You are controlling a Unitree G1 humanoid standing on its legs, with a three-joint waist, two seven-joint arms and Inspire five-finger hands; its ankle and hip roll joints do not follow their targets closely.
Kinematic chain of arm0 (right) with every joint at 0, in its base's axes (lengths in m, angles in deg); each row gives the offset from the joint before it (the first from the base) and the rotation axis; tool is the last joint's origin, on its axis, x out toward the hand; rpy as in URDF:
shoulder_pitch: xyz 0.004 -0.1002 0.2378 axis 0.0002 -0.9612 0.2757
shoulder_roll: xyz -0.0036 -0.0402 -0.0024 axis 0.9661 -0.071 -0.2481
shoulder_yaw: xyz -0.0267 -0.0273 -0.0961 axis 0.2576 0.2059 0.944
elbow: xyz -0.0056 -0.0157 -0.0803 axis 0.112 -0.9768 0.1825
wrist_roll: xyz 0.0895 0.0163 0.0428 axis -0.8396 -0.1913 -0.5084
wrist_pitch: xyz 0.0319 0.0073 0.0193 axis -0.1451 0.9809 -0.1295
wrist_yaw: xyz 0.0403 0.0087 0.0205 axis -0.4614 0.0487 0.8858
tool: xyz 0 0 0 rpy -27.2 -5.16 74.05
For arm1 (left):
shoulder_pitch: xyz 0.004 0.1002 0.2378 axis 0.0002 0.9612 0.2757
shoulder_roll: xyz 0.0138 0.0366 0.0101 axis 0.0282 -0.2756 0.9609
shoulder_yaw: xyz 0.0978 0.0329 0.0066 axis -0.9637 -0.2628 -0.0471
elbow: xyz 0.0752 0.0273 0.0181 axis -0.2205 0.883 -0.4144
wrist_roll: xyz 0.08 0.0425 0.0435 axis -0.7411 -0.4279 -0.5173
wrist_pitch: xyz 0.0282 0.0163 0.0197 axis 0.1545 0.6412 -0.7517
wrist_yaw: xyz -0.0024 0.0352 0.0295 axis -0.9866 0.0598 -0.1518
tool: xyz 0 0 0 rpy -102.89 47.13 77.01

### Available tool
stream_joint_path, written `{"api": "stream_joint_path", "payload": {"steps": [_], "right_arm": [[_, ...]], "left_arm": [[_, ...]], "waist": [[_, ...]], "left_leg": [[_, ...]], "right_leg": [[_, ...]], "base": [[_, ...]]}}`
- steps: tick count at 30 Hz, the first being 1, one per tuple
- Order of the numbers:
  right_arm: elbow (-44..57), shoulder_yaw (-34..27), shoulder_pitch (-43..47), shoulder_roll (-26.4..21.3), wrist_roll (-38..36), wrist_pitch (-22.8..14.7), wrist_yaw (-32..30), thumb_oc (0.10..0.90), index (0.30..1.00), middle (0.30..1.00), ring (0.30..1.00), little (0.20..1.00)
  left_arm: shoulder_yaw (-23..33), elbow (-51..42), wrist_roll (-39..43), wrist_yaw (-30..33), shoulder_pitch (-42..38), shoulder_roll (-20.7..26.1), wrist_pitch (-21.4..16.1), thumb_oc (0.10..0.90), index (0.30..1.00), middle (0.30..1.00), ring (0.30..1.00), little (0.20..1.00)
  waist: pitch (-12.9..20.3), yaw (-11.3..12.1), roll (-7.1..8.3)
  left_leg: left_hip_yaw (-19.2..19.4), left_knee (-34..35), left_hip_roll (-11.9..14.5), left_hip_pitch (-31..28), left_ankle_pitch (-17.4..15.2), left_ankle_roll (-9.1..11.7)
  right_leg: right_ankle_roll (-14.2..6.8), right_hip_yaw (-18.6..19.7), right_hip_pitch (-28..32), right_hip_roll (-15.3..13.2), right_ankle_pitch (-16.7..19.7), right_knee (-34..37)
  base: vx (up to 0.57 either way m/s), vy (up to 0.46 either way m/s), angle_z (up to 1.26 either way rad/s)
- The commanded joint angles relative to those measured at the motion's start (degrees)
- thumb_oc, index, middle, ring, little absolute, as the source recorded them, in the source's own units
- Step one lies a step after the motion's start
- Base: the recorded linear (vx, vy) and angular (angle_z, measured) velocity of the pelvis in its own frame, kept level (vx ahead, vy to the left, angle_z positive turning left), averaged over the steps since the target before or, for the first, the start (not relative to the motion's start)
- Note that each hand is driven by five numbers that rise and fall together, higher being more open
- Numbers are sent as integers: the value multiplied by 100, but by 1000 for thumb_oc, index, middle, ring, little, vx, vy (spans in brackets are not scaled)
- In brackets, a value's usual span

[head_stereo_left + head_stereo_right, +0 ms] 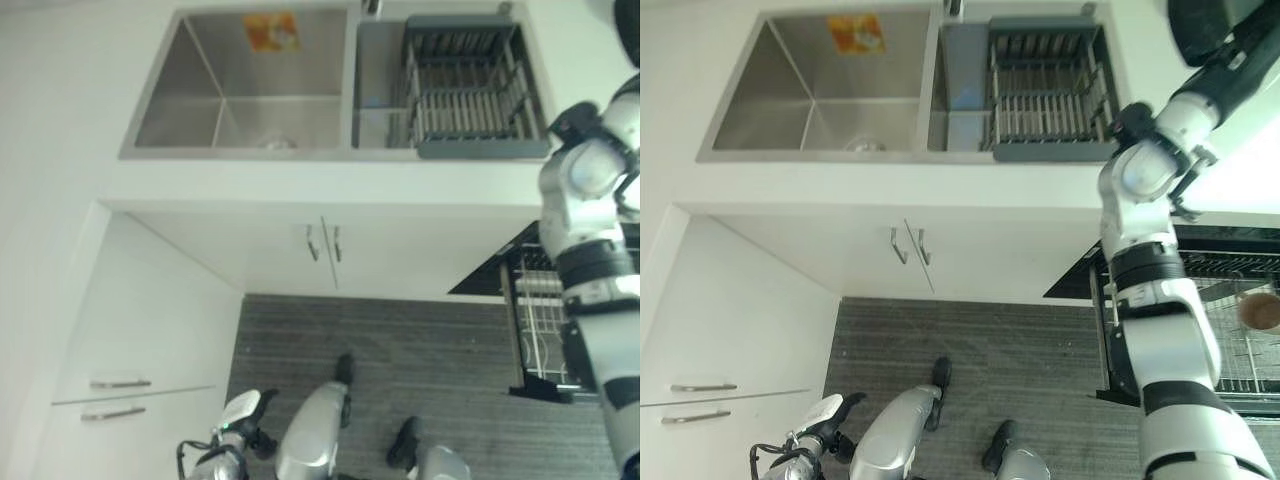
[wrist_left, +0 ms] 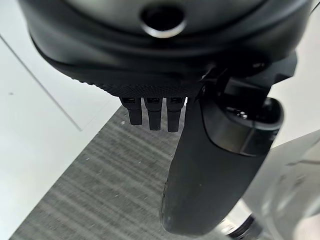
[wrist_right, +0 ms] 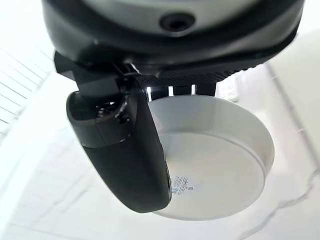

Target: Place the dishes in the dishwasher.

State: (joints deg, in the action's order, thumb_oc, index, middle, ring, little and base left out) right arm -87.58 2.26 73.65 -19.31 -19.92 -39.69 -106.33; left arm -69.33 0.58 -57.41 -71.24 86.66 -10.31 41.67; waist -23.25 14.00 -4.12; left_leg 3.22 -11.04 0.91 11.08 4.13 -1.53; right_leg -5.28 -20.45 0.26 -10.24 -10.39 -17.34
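My right hand (image 3: 125, 150) is raised over the white counter to the right of the sink, and it also shows as a dark shape (image 1: 1205, 30). Its thumb lies across a white bowl (image 3: 220, 165) and its fingers curl behind the bowl's rim, so it is shut on the bowl. The bowl has a small printed mark near the thumb. The open dishwasher stands low on the right with its wire rack (image 1: 1240, 300) pulled out. A brown cup (image 1: 1260, 310) sits in that rack. My left hand (image 1: 235, 415) hangs low by my side, fingers relaxed and holding nothing.
A steel double sink (image 1: 240, 90) is set in the counter. Its right basin holds a grey dish rack (image 1: 470, 90). White cabinet doors with metal handles (image 1: 322, 243) are below, drawers (image 1: 120, 395) to the left, and dark striped floor (image 1: 400, 340) in front.
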Motion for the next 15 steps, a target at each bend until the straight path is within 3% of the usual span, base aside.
{"api": "stream_joint_path", "payload": {"steps": [1,4,15], "right_arm": [[498,-7,-23,-307,-56,-971,403,400,300,300,300,300],[1381,-208,-731,-114,171,-957,757,400,300,300,300,300],[3263,-483,-2780,79,507,-502,1450,400,300,300,300,300]], "left_arm": [[-189,308,296,74,234,-95,75,800,900,900,900,900],[41,479,555,-55,193,-235,233,800,900,900,900,900],[706,544,660,-361,97,-360,555,800,900,900,900,900]], "waist": [[969,50,227],[1190,-179,281],[1367,-993,316]], "left_leg": [[-86,-615,-104,-203,-1273,201],[35,-615,-10,-333,-1309,270],[520,-615,364,-542,-1290,457]], "right_leg": [[106,-36,-90,274,-102,15],[138,91,-69,345,-141,15],[139,454,-235,426,-94,15]], "base": [[-144,-171,-31],[-168,-174,-28],[-75,-69,-33]]}}
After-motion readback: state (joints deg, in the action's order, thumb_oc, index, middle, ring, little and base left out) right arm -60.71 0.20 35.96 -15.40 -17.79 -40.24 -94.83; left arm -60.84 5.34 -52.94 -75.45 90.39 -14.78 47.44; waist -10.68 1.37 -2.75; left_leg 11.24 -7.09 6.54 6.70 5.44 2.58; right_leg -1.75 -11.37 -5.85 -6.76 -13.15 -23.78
